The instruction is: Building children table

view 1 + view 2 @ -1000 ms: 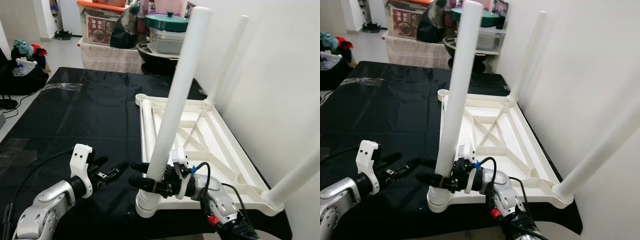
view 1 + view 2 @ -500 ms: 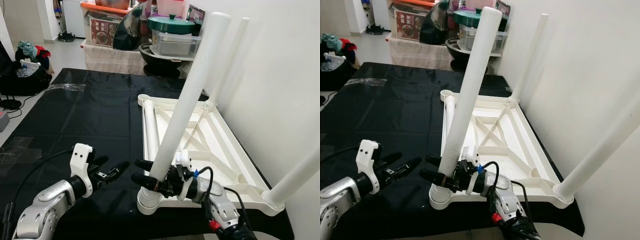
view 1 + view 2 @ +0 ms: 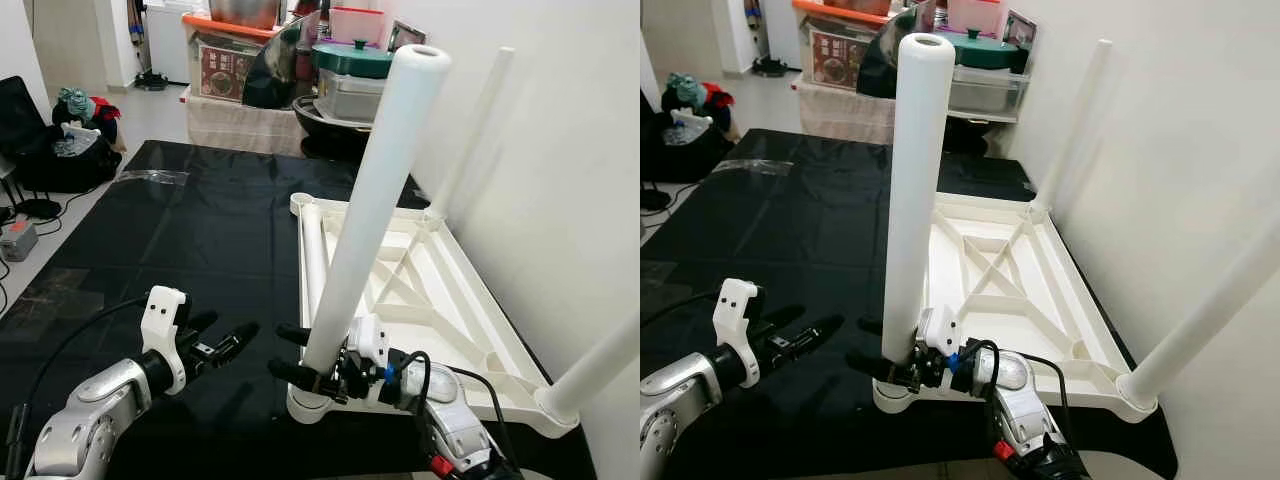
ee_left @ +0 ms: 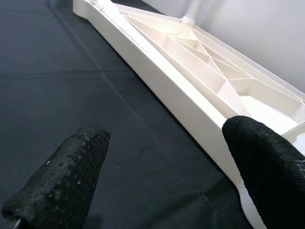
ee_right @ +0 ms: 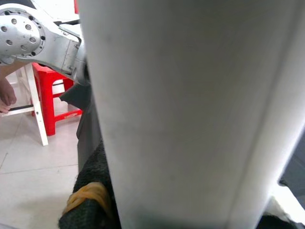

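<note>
A white children's tabletop [image 3: 470,300] lies upside down on the black-covered table. My right gripper [image 3: 300,355] is shut on the lower end of a thick white leg [image 3: 375,200], which stands in the near-left corner socket [image 3: 305,405] and leans slightly right. This leg [image 5: 190,109] sits between the right fingers. Two more legs stand in the far-right [image 3: 470,130] and near-right [image 3: 600,365] corners. A loose leg [image 3: 316,250] lies along the tabletop's left inner edge. My left gripper [image 3: 225,345] hovers open over the black cloth, left of the socket, its fingers [image 4: 62,181] apart.
A white wall runs close along the right side. Storage boxes and pots [image 3: 350,70] crowd a stand beyond the far end of the table. Bags [image 3: 70,120] sit on the floor at the left. A red stool [image 5: 47,100] stands below the table's front edge.
The head view has shifted. The leg held by my right gripper now stands more upright than half a second ago. My left gripper has stayed open in the same place.
</note>
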You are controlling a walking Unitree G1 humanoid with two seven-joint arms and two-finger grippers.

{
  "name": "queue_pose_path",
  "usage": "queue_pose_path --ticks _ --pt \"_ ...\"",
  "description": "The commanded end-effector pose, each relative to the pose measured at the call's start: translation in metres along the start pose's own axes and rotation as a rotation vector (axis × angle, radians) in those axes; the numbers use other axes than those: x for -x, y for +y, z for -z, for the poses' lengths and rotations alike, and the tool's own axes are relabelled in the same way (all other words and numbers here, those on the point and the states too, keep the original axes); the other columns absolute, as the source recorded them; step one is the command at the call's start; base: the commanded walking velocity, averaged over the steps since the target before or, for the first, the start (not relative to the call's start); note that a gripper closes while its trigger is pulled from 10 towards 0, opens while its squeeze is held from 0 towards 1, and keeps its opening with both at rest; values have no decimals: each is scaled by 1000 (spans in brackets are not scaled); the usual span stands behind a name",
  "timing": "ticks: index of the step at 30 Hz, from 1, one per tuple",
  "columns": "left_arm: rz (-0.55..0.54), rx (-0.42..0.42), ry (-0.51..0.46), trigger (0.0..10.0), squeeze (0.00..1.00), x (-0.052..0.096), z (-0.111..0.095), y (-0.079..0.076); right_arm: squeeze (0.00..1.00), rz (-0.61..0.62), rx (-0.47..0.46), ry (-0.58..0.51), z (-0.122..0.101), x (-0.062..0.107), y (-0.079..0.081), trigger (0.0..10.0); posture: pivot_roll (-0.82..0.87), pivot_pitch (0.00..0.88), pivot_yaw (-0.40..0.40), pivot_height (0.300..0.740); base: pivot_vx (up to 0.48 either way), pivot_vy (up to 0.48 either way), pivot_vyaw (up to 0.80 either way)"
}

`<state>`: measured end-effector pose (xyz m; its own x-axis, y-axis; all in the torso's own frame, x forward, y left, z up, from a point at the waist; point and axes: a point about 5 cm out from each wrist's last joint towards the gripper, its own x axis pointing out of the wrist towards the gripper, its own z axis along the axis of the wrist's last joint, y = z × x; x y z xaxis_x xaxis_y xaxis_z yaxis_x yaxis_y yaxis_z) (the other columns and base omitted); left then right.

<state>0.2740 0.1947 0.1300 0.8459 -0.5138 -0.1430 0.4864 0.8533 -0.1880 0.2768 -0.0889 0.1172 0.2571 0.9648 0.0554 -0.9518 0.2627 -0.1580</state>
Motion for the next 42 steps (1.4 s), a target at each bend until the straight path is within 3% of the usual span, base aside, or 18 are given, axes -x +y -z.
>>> queue_pose_path --ticks 1,11,16,19,22,24,25,28,30,33,36,41,42 --pt "13 -3 27 10000 0 -3 4 -1 0 17 -93 104 21 19 3 0 158 0 -126 740 0 0 0" --pt "19 2 25 10000 0 -4 5 -3 0 -99 -145 63 5 22 0 0 161 0 -133 740 0 0 0" --pt "9 6 25 10000 0 -2 6 -2 0 25 -98 143 12 14 -7 0 166 0 -143 740 0 0 0" --pt "9 6 25 10000 0 -2 6 -2 0 33 -97 151 12 14 -7 0 166 0 -143 740 0 0 0" --pt "2 9 26 10000 0 0 8 -1 0 268 -90 155 14 14 -6 0 158 0 -145 740 0 0 0" --pt "-3 9 26 10000 0 0 8 0 0 487 -66 228 19 26 -11 0 158 0 -145 740 0 0 0" --pt "-3 9 26 10000 0 0 8 0 0 487 -66 228 19 26 -11 0 158 0 -145 740 0 0 0" --pt "-9 11 26 10000 0 1 8 2 0 821 -109 305 25 51 -17 0 136 0 -138 740 0 0 0" --pt "-11 13 27 10000 0 0 9 2 0 973 -147 331 29 63 -15 0 134 0 -137 740 0 0 0" --pt "-11 13 27 10000 0 0 10 1 0 1025 -170 332 31 67 -14 0 134 0 -137 740 0 0 0" --pt "-12 15 30 10000 0 -4 10 0 0 1221 -203 334 32 75 -18 0 126 0 -142 740 0 0 0" --pt "-18 14 28 10000 0 -4 10 2 0 1271 -230 269 24 73 -23 0 128 0 -144 740 0 0 0" --pt "-19 15 27 10000 0 -3 10 2 0 1273 -246 211 17 69 -27 0 127 0 -143 740 0 0 0"
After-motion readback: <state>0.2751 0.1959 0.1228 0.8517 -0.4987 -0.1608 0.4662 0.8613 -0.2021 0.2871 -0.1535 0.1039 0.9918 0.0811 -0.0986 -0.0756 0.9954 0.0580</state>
